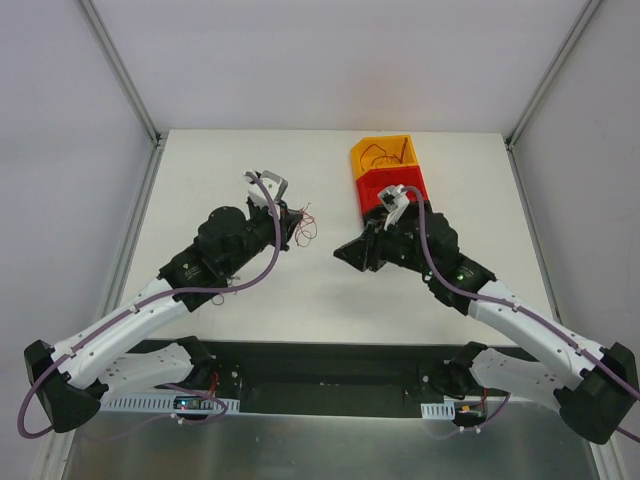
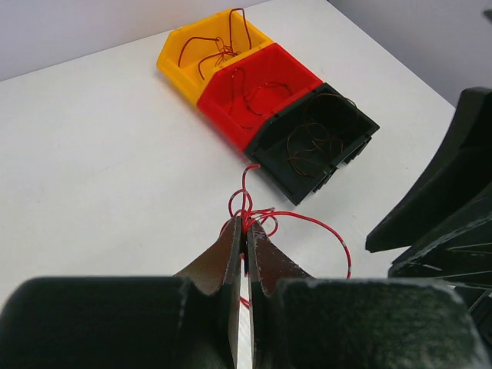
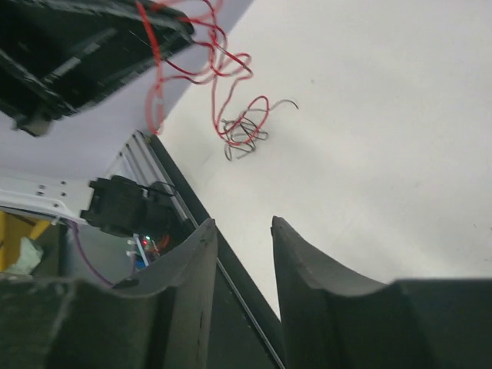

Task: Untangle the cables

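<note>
Left tool (image 2: 246, 224) pinches thin, curly red cables (image 2: 246, 194); right tool (image 3: 242, 224) parted.

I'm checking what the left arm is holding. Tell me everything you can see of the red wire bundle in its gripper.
The red wire bundle is a few thin, glossy strands curled into loose loops. The shut left gripper pinches it at a knotted crossing, above the table. One long loop arcs out sideways; one strand reaches toward the black bin. From the right wrist, a small darker coil lies tangled on the table behind its lower end.
</note>
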`<state>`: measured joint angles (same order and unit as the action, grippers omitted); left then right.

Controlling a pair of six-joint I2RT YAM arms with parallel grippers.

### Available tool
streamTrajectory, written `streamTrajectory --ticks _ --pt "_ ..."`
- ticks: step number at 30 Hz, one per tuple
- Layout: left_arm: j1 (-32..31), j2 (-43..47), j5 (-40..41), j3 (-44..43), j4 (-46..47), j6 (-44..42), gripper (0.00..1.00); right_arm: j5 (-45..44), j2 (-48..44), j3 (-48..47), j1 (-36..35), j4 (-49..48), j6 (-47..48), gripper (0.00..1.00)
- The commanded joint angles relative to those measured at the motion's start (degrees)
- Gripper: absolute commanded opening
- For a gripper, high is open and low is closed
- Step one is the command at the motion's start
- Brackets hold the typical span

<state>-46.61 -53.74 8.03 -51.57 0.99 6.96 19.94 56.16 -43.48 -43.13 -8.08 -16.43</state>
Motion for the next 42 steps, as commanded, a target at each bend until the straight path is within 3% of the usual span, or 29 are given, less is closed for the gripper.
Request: streamTrajectory --ticks 1,6,13,17,22,29,33,35,38,42 --pt "0.1 0.6 1.6 -1.2 1.2 1.7 0.0 -2.1 2.7 -0.9 -0.1 2.4 2.9 0.4" --pt "0.1 0.1 -2.0 -1.4 1.2 3.1 0.0 0.4 7.2 -0.7 -0.1 -5.5 -1.9 0.48" --pt "0.1 -0.2 -4.0 -1.5 1.3 3.6 0.0 3.1 12.5 0.4 -0.1 -16.3 -10.7 0.49" --pt "0.2 -0.5 -5.0 -1.6 1.4 3.7 0.0 -0.2 11.5 0.6 0.0 -16.0 -11.7 0.51" --pt "0.1 -0.7 -6.3 -1.7 1.5 3.8 0.0 1.9 15.2 -2.5 -0.9 -16.4 -13.7 0.5" --pt "0.2 -0.1 -7.1 -1.4 2.1 3.6 0.0 1.5 19.2 -3.8 -2.4 -16.4 -14.0 0.28" --pt "0.2 0.6 -10.6 -1.3 2.2 2.1 0.0 -4.5 17.3 -4.1 -2.6 -11.4 -9.6 0.0" --pt "0.2 1.5 -12.9 -1.2 1.9 0.4 0.03 -10.2 14.1 -5.2 -2.5 -3.1 -4.2 0.0" --pt "0.2 2.9 -12.2 -1.0 1.8 -0.7 0.28 -16.9 8.1 -6.3 -2.4 4.2 3.7 0.0" --pt "0.1 5.2 -4.8 0.2 1.7 -0.6 0.33 -22.9 1.9 -8.0 -2.3 11.4 10.9 0.01"
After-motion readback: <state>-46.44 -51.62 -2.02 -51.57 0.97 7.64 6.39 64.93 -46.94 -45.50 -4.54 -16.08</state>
